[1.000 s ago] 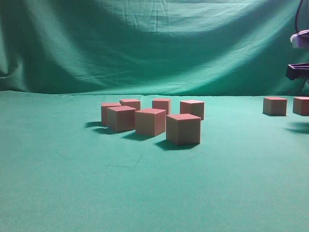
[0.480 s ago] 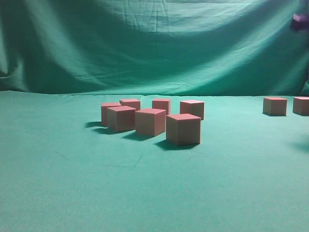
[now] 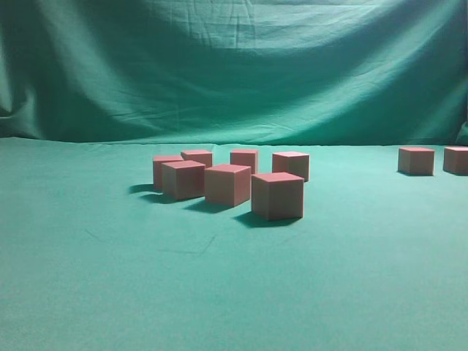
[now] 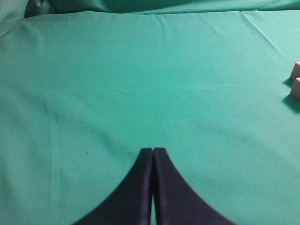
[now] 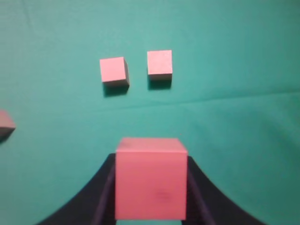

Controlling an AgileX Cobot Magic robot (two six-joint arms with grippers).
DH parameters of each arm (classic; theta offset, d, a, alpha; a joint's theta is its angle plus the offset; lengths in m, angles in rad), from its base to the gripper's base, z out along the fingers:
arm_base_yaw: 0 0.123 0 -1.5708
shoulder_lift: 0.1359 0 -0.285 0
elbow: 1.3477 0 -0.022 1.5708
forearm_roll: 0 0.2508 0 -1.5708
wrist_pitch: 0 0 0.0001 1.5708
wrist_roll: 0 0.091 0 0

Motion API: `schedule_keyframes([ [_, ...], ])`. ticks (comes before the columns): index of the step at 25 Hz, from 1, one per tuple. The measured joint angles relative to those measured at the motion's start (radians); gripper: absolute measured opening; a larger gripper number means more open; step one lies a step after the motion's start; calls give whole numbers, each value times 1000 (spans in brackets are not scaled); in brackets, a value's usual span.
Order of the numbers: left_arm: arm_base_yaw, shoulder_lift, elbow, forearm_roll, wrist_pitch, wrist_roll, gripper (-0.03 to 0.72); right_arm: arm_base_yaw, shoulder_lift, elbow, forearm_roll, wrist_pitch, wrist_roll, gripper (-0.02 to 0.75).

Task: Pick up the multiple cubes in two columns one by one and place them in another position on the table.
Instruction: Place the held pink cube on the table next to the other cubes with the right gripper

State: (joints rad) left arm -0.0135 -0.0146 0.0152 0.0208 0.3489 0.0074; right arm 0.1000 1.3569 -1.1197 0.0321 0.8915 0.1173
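**Pink cube rides aloft over green table**

Pink-topped, the held cube [image 5: 151, 180] sits clamped between the right gripper [image 5: 151, 206] jaws, partway open at the block's width, a small dark mark on its face. Beyond, at 12 o'clock, two placed cubes [image 5: 114, 70] rest side by side, apart, on the table [image 5: 243, 122]. The left gripper [image 4: 153, 154] hangs closed and empty. Lowering too near that pair could knock them askew.

A wide bare stretch of bench [image 3: 219, 292] is left in front. Passage mid-bench is blocked by seven clustered cubes [image 3: 277, 195]; two more cubes [image 3: 416, 160] are set well apart at right.
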Motion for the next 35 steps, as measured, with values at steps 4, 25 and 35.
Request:
schedule_keyframes([
  [4,0,0,0,0,0,0,0,0,-100,2,134,95,-115,257],
  [25,0,0,0,0,0,0,0,0,-483,364,810,344,-684,257],
  [35,0,0,0,0,0,0,0,0,-412,320,805,229,-690,257],
])
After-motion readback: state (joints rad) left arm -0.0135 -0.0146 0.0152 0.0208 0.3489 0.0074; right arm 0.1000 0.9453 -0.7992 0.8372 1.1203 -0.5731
